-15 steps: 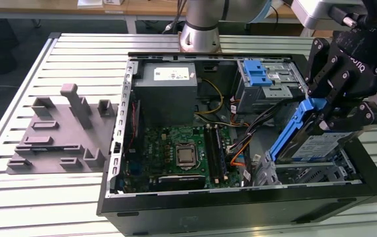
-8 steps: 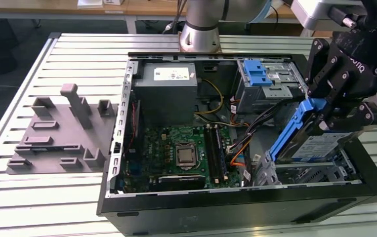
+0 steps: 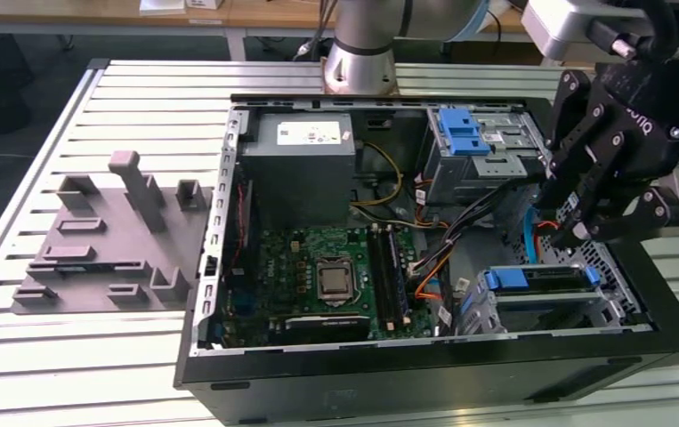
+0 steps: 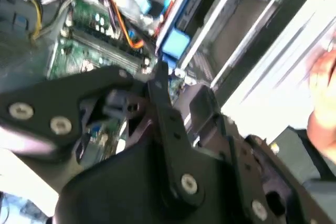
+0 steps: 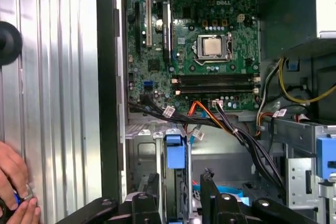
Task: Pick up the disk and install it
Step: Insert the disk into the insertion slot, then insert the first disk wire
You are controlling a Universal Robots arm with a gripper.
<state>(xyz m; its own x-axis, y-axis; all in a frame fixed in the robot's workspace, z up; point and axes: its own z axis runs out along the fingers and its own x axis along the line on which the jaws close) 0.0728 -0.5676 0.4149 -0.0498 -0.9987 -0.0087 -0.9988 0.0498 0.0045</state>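
Observation:
The disk [image 3: 544, 279] stands on edge in the metal drive cage at the case's front corner, on the exterior view's right. It is silver with a blue rail and a blue end tab [image 5: 175, 153]. That tab [image 4: 176, 43] also shows in the second wrist view. My black gripper [image 3: 573, 233] hangs just above the disk, apart from it. In the first wrist view the gripper [image 5: 180, 183] is open, with one finger on each side of the disk's upper edge and nothing held.
The open computer case [image 3: 434, 360] lies on a slatted metal table [image 3: 137, 98]. Inside are a motherboard [image 5: 210, 45], a grey power supply [image 3: 297, 147], a second cage with a blue latch [image 3: 464, 133] and loose cables [image 5: 231, 124]. A person's hand [image 5: 13, 182] rests on the table beside the case. A grey fixture [image 3: 108, 240] sits on the exterior view's left.

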